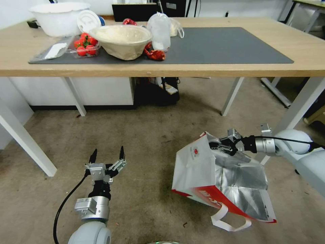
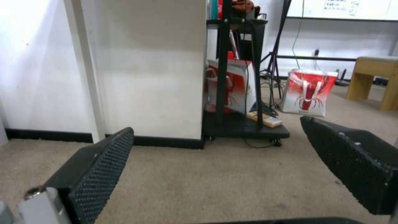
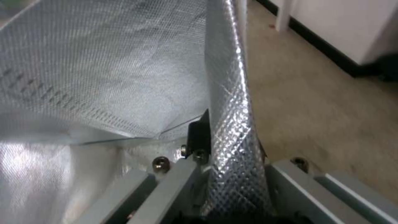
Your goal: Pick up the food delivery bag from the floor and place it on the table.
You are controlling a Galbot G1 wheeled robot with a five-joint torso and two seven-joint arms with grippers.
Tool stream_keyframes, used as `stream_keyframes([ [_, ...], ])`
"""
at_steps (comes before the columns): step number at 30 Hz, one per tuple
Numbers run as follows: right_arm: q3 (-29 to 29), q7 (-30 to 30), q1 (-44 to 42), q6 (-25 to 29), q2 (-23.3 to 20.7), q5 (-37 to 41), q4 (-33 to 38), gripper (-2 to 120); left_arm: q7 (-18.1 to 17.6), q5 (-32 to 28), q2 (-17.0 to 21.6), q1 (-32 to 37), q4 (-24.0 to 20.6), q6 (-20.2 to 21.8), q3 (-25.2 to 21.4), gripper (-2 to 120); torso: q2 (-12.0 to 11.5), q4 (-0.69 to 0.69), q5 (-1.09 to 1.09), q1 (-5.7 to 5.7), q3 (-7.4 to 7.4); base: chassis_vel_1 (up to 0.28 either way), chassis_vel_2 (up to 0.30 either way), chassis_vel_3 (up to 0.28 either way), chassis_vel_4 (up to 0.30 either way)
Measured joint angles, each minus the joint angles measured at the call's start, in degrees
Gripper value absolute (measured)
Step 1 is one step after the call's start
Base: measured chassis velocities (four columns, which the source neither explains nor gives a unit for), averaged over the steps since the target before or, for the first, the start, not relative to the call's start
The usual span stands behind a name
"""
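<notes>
Food delivery bag (image 1: 203,169) pinched at rim by right gripper (image 1: 220,145), tilting off floor (image 1: 145,135); left gripper (image 1: 107,156) spread, idle; next, hoist onto table (image 1: 304,51).

Food delivery bag (image 1: 199,169) on the floor (image 1: 145,135) before the table (image 1: 203,67), right of the left claw (image 1: 107,154).

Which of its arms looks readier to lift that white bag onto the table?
The right: its claw is shut on the food delivery bag's rim. The left claw hangs open beside it, holding nothing.
</notes>
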Motion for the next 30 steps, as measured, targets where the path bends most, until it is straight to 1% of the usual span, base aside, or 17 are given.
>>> stream_keyframes([
  [1, 0.00, 0.00, 0.00, 0.00, 0.00, 0.00, 0.00, 0, 0.00, 0.00, 0.00, 0.00, 0.00, 0.00, 0.00, 100, 0.00, 0.00, 0.00, 0.00, 0.00, 0.000, 0.000, 0.000, 0.000],
  [4, -0.89, 0.20, 1.18, -1.67, -1.81, 2.49, 3.82, 0, 0.00, 0.01, 0.07, -0.04, -0.16, 0.02, 0.00, 100, 0.00, 0.00, 0.00, 0.00, 0.00, 0.000, 0.000, 0.000, 0.000],
  [5, -0.89, 0.20, 1.18, -1.67, -1.81, 2.49, 3.82, 0, 0.00, 0.01, 0.07, -0.04, -0.16, 0.02, 0.00, 100, 0.00, 0.00, 0.00, 0.00, 0.00, 0.000, 0.000, 0.000, 0.000],
  [11, -3.99, 2.42, 4.49, -5.09, -4.88, 7.72, 10.65, 0, 0.00, 0.00, 0.41, -0.10, -0.24, 0.11, -0.01, 100, 0.00, 0.00, 0.00, 0.00, 0.00, 0.000, 0.000, 0.000, 0.000],
  [13, -3.99, 2.42, 4.49, -5.09, -4.88, 7.72, 10.65, 0, 0.00, 0.00, 0.41, -0.10, -0.24, 0.11, -0.01, 100, 0.00, 0.00, 0.00, 0.00, 0.00, 0.000, 0.000, 0.000, 0.000],
  [15, -5.40, 4.74, 5.94, -6.42, -6.47, 9.15, 13.97, 0, 0.00, -0.01, 0.55, -0.08, -0.45, 0.14, -0.01, 100, 0.00, 0.00, 0.00, 0.00, 0.00, 0.000, 0.000, 0.000, 0.000],
  [23, -5.56, 7.51, 6.31, -7.36, -9.22, 9.71, 17.58, 0, 0.05, -0.06, 0.70, -0.07, -0.71, 0.21, 0.01, 100, 0.00, -0.01, 0.00, 0.00, 0.00, 0.000, 0.000, 0.000, 0.000],
  [25, -4.68, 8.31, 5.61, -7.54, -10.43, 10.00, 19.04, 0, 0.13, -0.07, 0.72, -0.06, -0.81, 0.21, 0.06, 100, 0.00, -0.01, 0.00, 0.00, 0.00, 0.000, 0.000, 0.000, 0.000],
  [30, -3.12, 8.83, 4.25, -7.66, -11.12, 10.26, 20.15, 0, 0.19, -0.08, 0.71, -0.07, -0.85, 0.21, 0.14, 100, 0.00, -0.01, 0.01, 0.00, 0.00, 0.000, 0.000, 0.000, 0.000],
])
